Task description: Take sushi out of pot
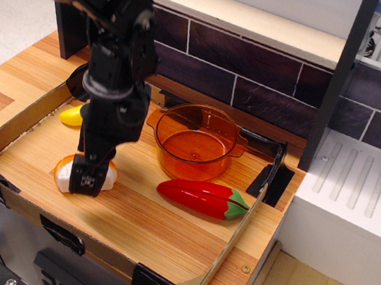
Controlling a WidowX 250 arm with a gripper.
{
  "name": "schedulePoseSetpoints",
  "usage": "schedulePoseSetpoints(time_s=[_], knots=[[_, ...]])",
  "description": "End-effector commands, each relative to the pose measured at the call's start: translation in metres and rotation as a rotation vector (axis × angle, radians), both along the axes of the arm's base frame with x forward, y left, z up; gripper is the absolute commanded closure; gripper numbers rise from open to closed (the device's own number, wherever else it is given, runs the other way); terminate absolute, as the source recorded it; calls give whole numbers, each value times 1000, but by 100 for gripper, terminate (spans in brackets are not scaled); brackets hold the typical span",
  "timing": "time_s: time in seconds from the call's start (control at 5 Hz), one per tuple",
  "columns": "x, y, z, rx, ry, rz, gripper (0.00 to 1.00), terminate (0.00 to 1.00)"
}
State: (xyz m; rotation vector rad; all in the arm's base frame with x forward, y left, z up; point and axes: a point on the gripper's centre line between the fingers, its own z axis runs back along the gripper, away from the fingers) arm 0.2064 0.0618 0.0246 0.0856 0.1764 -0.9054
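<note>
The sushi (65, 172), white rice with an orange layer, rests on the wooden tray floor at the front left, well outside the pot. My gripper (89, 176) reaches straight down over it, and its black fingers (91, 172) still clasp the piece across its middle. The orange transparent pot (194, 143) stands upright to the right of the gripper, near the back of the tray. It is empty.
A red chili pepper (201, 199) with a green stem lies in front of the pot. A yellow banana (72, 116) lies behind the arm at the left. The tray has low cardboard walls (13, 126). A dark tiled wall (254, 67) stands behind.
</note>
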Motion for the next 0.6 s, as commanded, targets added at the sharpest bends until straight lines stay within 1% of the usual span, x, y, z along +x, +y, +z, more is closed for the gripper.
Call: schedulePoseSetpoints(time_s=[0.0, 0.2, 0.4], knots=[[23, 5, 98, -130, -116, 134, 0, 0], [23, 5, 98, -130, -116, 134, 0, 0], [23, 5, 98, -130, -116, 134, 0, 100]])
